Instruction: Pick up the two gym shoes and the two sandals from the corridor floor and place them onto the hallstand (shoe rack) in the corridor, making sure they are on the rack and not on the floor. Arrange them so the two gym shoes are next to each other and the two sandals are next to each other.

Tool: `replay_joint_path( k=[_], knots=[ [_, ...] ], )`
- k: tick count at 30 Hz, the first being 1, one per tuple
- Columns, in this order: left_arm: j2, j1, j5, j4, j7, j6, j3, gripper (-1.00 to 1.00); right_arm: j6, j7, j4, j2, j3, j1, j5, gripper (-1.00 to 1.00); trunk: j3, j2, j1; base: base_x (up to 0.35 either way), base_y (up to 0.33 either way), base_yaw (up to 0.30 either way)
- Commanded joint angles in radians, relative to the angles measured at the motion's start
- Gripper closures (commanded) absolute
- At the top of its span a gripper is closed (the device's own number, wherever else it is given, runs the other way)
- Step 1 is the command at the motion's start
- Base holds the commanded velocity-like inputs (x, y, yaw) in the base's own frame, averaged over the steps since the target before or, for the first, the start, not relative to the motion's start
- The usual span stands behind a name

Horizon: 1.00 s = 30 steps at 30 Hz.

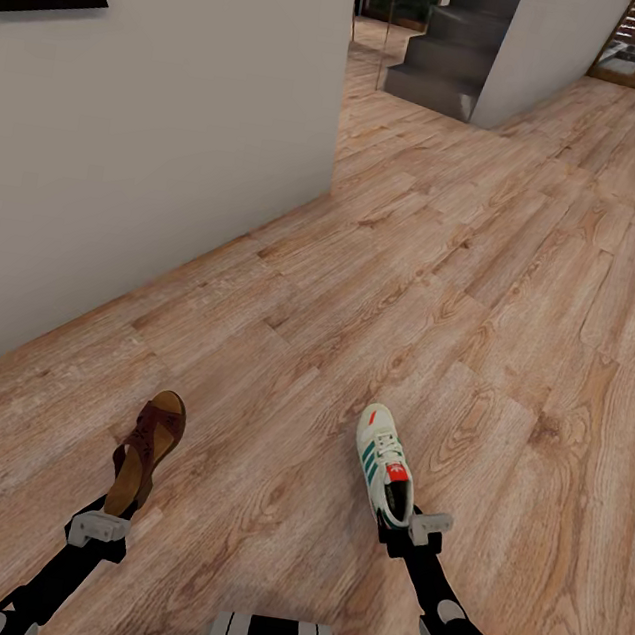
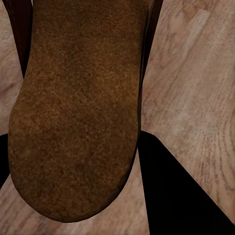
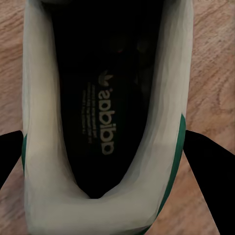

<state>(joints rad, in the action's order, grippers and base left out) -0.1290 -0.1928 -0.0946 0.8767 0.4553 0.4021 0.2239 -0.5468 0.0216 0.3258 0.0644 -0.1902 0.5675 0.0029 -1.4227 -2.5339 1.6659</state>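
Wood floor (image 1: 445,275) fills the frame while your left gripper (image 1: 105,522) clamps a sandal (image 1: 145,455) and right gripper (image 1: 417,529) a sneaker (image 1: 385,462) (both lifted for carrying).

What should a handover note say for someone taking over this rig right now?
Left gripper: shut on one sandal, gripped at the heel end, toe pointing away from the robot.
Right gripper: shut on one gym shoe, gripped at the heel; the right wrist view looks down into its dark lining.
Both shoes appear carried above the corridor floor; the robot looks to be in transit, with a white wall on its left and stairs ahead.
Done: one sandal and one gym shoe picked up.
Left: find the rack, place both, then fetch the other sandal and gym shoe and pair them up.
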Motion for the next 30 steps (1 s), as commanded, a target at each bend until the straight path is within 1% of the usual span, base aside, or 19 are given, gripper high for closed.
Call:
replay_joint_path(
  k=[1, 11, 24, 30],
  knots=[
    [0.000, 0.000, -0.007, -0.001, 0.009, 0.000, 0.002, 1.00, -0.003, 0.004, 0.000, 0.001, -0.004, 0.000, 0.000, 1.00, -0.001, 0.000, 0.000, 0.000, 0.000, 0.000],
    [0.000, 0.000, -0.007, -0.001, 0.009, 0.000, 0.002, 1.00, -0.003, 0.003, 0.001, 0.002, -0.004, 0.000, 0.000, 1.00, 0.001, 0.000, 0.000, 0.000, 0.000, 0.000],
    [0.000, 0.000, -0.007, -0.001, 0.009, 0.000, 0.002, 1.00, -0.003, 0.003, 0.001, 0.002, -0.004, 0.000, -0.001, 1.00, 0.015, 0.000, 0.000, 0.000, 0.000, 0.000],
    [-0.001, 0.000, -0.007, -0.001, 0.009, 0.000, 0.002, 1.00, -0.002, 0.003, 0.001, 0.003, -0.001, 0.000, -0.002, 1.00, 0.017, 0.000, 0.000, 0.000, 0.000, 0.000]
  ],
)
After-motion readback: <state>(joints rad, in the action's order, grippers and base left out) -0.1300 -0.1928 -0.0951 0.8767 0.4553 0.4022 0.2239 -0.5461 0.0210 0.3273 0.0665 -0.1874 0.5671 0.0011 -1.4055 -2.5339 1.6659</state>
